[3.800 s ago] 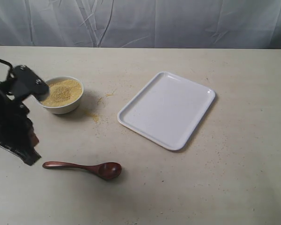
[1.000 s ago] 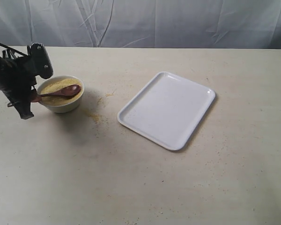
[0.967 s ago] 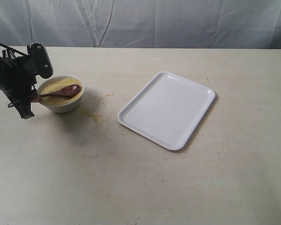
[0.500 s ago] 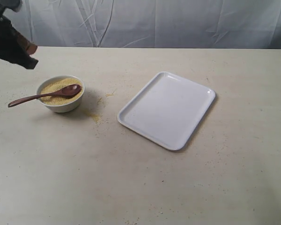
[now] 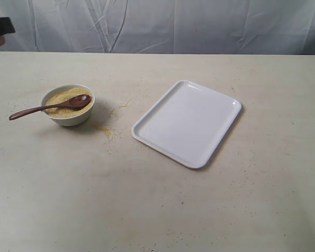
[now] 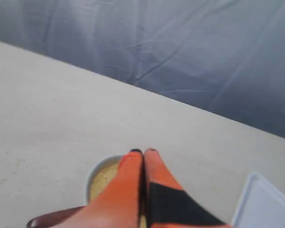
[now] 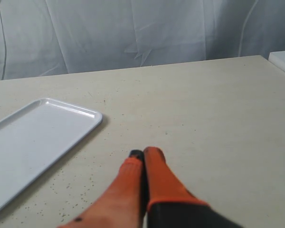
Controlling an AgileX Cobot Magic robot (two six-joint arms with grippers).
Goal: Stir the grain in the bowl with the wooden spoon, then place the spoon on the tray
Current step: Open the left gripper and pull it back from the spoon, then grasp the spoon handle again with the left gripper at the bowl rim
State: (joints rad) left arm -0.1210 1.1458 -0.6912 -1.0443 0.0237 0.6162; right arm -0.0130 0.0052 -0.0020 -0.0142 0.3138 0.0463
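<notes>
The white bowl (image 5: 67,105) of yellow-tan grain (image 5: 63,98) stands at the left of the table. The dark wooden spoon (image 5: 47,107) rests with its scoop on the grain and its handle sticking out over the rim to the left. The white tray (image 5: 187,122) lies bare right of centre. My left gripper (image 6: 143,152) is shut and holds nothing; it hovers high up to the left of the bowl (image 6: 100,173), and the spoon's handle (image 6: 54,218) shows beside its fingers. In the exterior view only a dark bit of the left arm (image 5: 0,27) shows at the top left corner. My right gripper (image 7: 142,153) is shut and holds nothing, over bare table near the tray (image 7: 33,137).
Spilled grain (image 5: 106,130) is scattered on the table between bowl and tray. A grey cloth backdrop (image 5: 157,23) closes off the far edge. A white object (image 7: 284,61) sits at the table's far corner in the right wrist view.
The left gripper carried the spoon into the bowl, let go of it and rose up and away to the top left corner. The spoon now rests in the grain.
</notes>
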